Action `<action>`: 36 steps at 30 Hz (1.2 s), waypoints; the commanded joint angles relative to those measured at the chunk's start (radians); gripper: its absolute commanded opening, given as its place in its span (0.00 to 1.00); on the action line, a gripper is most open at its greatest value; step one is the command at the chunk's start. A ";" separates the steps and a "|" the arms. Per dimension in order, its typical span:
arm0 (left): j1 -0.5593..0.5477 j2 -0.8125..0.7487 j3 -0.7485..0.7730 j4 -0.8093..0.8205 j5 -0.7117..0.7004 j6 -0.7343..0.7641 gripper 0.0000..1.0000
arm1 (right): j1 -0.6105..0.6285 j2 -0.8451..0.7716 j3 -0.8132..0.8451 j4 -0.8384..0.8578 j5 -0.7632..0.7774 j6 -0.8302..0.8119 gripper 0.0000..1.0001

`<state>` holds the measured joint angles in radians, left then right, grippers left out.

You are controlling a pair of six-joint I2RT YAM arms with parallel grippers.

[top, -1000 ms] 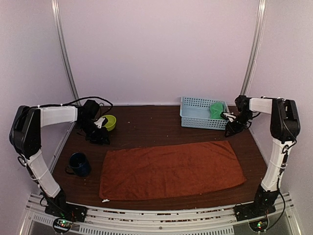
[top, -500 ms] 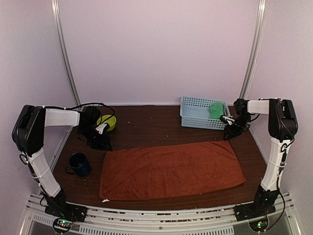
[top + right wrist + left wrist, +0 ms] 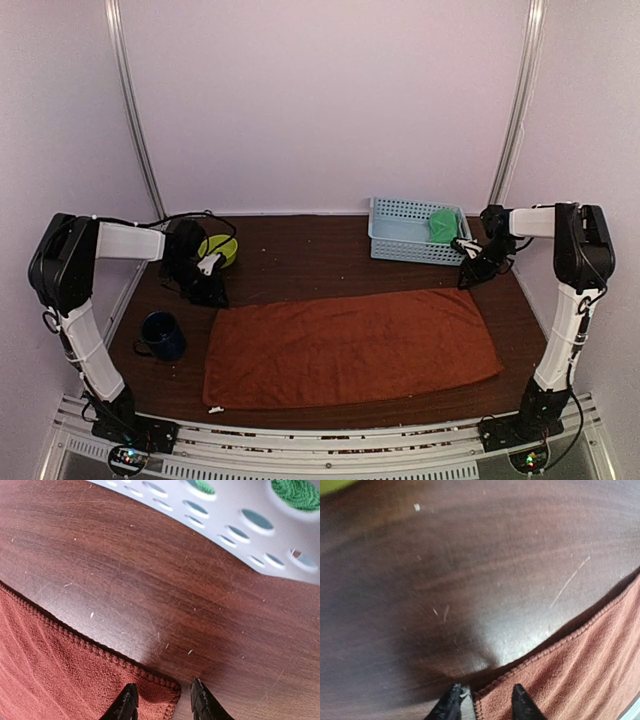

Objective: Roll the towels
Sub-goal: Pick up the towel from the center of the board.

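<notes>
The rust towel (image 3: pixel 350 345) is spread flat at the centre of the surface (image 3: pixel 300 262), its long sides running from 9 to 3 o'clock, and no part of it is rolled yet. The green towel (image 3: pixel 443 224) is bunched in the basket (image 3: pixel 400 246) at about 1 o'clock, well apart from the rust one, and only a little of it is seen through the basket's holes in the right wrist view.

The step in hand is judged to be the taking of the rust towel's far edge. The left hand (image 3: pixel 486 702) is set low at the towel's 10 o'clock corner, its fingers parted, with the hemmed corner lying between them. The right hand (image 3: pixel 162 700) is set the same way at the 2 o'clock corner, its fingers apart on either side of the stitched tip. In neither view is the cloth seen to be pinched or lifted; both hands are taken to be open around their corners.

For the next move, both hands would need to be closed on the hem at once, then carried evenly toward 6 o'clock so that the edge is turned over itself without skewing.

A yellow-green bowl (image 3: pixel 220 247) is seen at 10 o'clock just behind the left hand, and a dark mug (image 3: pixel 162 335) at 8 o'clock beside the towel's left end.
</notes>
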<state>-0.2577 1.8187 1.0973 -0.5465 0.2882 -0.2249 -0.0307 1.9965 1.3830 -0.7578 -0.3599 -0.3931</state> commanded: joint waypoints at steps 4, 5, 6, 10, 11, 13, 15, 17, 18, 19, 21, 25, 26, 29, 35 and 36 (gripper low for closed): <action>0.008 0.006 -0.011 -0.006 0.045 0.048 0.33 | -0.004 0.000 -0.030 -0.051 0.007 0.002 0.36; 0.009 0.010 -0.007 -0.013 0.044 0.056 0.33 | -0.004 0.000 -0.030 -0.051 0.007 0.001 0.35; 0.008 0.017 -0.002 -0.019 0.042 0.058 0.32 | -0.004 0.002 -0.030 -0.052 0.006 -0.001 0.34; 0.009 0.057 0.010 -0.012 0.048 0.062 0.22 | -0.004 0.014 -0.024 -0.061 -0.004 -0.002 0.26; 0.009 0.062 0.014 -0.009 0.044 0.061 0.18 | -0.004 0.015 -0.024 -0.061 -0.005 0.000 0.23; 0.008 0.069 0.023 -0.007 0.030 0.058 0.06 | -0.005 0.015 -0.025 -0.055 -0.005 0.004 0.19; 0.009 0.068 0.032 -0.006 0.023 0.056 0.00 | -0.005 0.018 -0.021 -0.059 -0.008 0.007 0.14; 0.008 0.067 0.041 -0.006 0.018 0.055 0.00 | -0.006 0.017 -0.017 -0.066 -0.013 0.008 0.09; 0.008 0.064 0.044 -0.006 0.017 0.056 0.00 | -0.007 0.016 -0.017 -0.066 -0.016 0.009 0.07; 0.008 0.062 0.046 -0.004 0.019 0.056 0.00 | -0.009 0.012 -0.014 -0.067 -0.021 0.010 0.04; 0.008 0.053 0.049 0.006 0.024 0.056 0.00 | -0.014 0.004 -0.011 -0.060 -0.029 0.012 0.00; 0.008 0.010 0.061 0.030 0.013 0.049 0.00 | -0.039 -0.038 0.012 -0.046 -0.034 0.018 0.00; 0.009 -0.003 0.062 0.040 0.013 0.046 0.00 | -0.046 -0.048 0.021 -0.046 -0.038 0.018 0.00; 0.008 -0.033 0.073 0.061 0.014 0.051 0.00 | -0.059 -0.072 0.044 -0.051 -0.048 0.013 0.00; 0.008 -0.052 0.123 0.083 0.007 0.048 0.00 | -0.077 -0.105 0.062 -0.030 -0.053 0.015 0.00; 0.008 -0.051 0.131 0.085 0.006 0.046 0.00 | -0.082 -0.112 0.062 -0.023 -0.054 0.020 0.00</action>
<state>-0.2543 1.7954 1.1790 -0.5175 0.3096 -0.1772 -0.0978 1.9327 1.4181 -0.7918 -0.4068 -0.3882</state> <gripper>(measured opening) 0.007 0.007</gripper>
